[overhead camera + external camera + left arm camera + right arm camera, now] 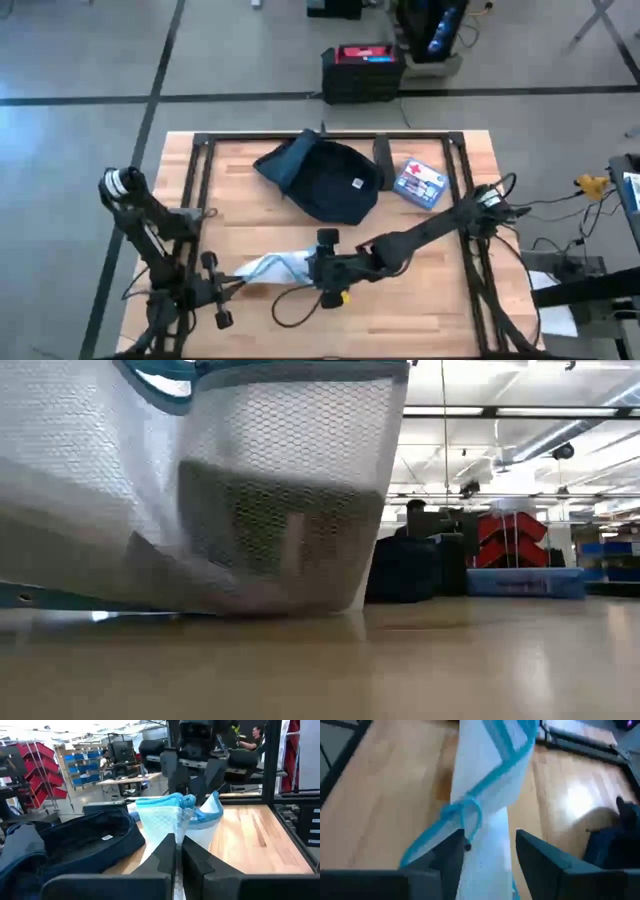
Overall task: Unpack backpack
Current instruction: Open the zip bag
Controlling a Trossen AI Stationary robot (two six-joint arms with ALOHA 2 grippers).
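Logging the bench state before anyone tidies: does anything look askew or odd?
The backpack lies slumped and open at the table's back. The mesh pouch is held up at the front between both grippers; the left fingers pinch one end, the right gripper stands open around it.

Clear mesh pouch (272, 267) with teal trim held up over wooden counter (420, 300) (front edge); blue-white box (420, 183) near back.

Wooden table (250, 230) bearing backpack (325, 180), box; pouch (270, 268) held above.

The pouch (200, 480) fills the low view — blurred, its top cut off.
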